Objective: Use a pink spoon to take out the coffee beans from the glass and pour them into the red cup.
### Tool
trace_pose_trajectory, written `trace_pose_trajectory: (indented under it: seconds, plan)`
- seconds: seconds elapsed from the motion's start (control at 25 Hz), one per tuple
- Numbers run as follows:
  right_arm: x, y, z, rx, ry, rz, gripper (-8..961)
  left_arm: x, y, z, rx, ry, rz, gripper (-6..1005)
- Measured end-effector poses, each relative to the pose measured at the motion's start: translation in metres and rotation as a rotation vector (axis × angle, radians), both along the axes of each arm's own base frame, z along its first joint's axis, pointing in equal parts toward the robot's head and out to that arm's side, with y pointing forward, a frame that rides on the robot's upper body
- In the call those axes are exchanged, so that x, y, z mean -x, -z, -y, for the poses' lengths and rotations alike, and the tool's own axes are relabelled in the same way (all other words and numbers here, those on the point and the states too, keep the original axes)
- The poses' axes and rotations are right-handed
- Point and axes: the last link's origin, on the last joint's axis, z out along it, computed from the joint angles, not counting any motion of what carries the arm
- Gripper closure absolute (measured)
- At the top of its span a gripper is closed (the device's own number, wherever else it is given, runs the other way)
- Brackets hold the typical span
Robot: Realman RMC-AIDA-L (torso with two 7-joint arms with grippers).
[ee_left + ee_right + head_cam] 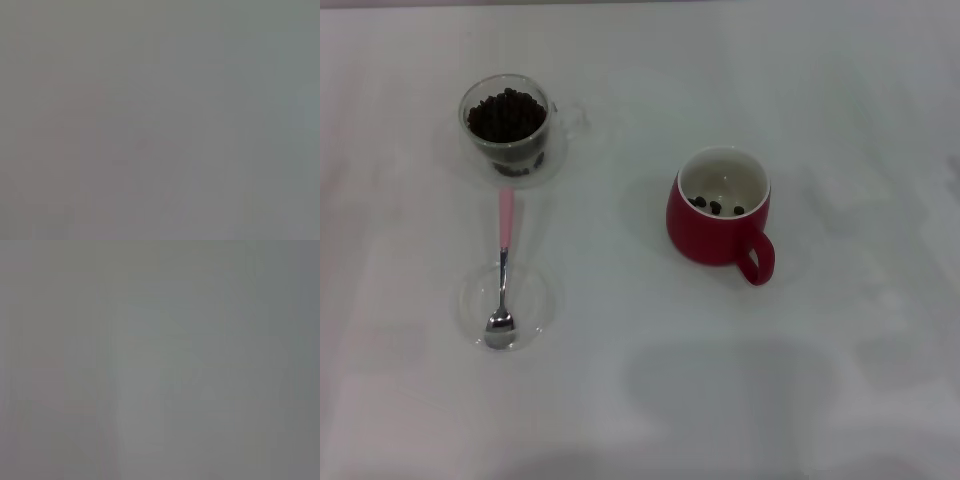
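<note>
Coffee beans [506, 115] are heaped in the glass [510, 125] at the table's [840, 380] far left, a few are seen in the red cup [720, 220] to the right, the pink spoon [503, 275] is laid with its bowl in a clear dish [535, 300], and the left gripper's jaws are part open and the right's open, both out of sight.

White table [840, 100] carries glass [507, 125], dish [510, 300], red cup [705, 225].

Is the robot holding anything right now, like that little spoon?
Nothing is held. No hand is in view. The pink-handled metal spoon lies untouched, its bowl in the shallow clear glass dish, below the clear glass of coffee beans.
</note>
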Motion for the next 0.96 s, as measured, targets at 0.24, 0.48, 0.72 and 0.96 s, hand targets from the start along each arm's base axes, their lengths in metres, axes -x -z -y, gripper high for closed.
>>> trace_pose_trajectory:
  seconds: [0.24,0.48,0.72,0.96]
  plan:
    - [0.001,-0.001,-0.004,-0.012,0.002,0.011,109,-0.003,0.006,-0.007,-0.027,-0.011,-0.015,493]
    - [0.003,0.000,-0.020,-0.026,0.013,0.055,109,-0.003,0.010,-0.012,-0.046,-0.035,-0.033,491]
    - [0.009,0.000,-0.036,-0.036,0.005,0.072,109,-0.003,0.015,-0.015,-0.085,-0.073,-0.011,492]
    - [0.014,-0.003,-0.053,-0.058,-0.002,0.108,109,-0.012,0.019,-0.030,-0.115,-0.070,0.008,492]
